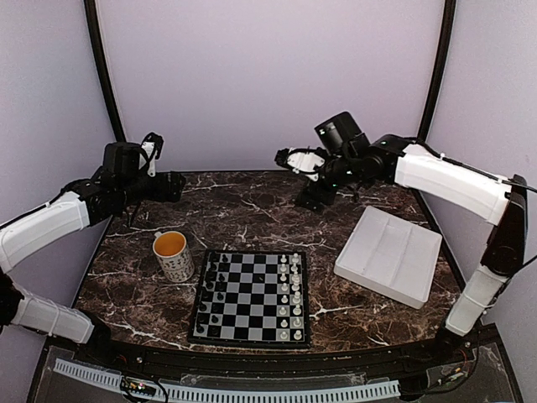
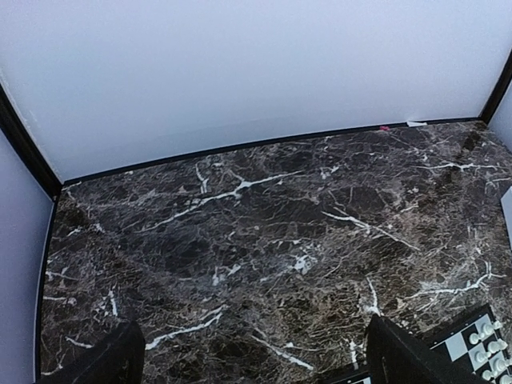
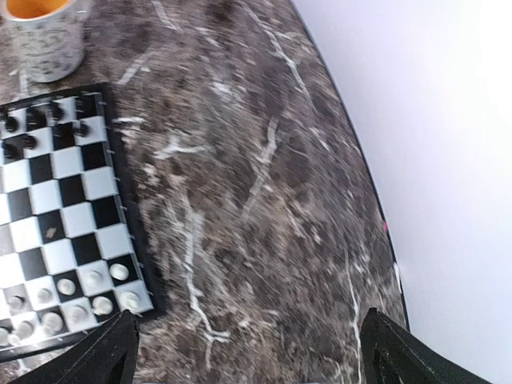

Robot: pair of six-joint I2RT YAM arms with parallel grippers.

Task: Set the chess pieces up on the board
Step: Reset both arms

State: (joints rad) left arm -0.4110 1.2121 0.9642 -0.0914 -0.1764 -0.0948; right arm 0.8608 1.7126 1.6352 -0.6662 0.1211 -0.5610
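The board (image 1: 252,295) lies at the table's near middle. Black chess pieces (image 1: 214,290) stand in its two left columns and white figures (image 1: 290,290) in its two right columns. My left gripper (image 1: 174,186) hovers open over the far left of the table, well away from the board. In the left wrist view its fingers (image 2: 104,360) are spread wide with only marble between them. My right gripper (image 1: 284,156) hangs open high over the far middle, empty. The right wrist view shows the board's frame (image 3: 132,240), black pieces (image 3: 32,132) and white figures (image 3: 88,298) left of the spread fingers (image 3: 408,356).
A speckled mug (image 1: 174,254) with an orange inside stands just left of the board's far corner. A white rectangular tray (image 1: 390,254) lies to the right of the board. Purple walls close in the table at the back and both sides.
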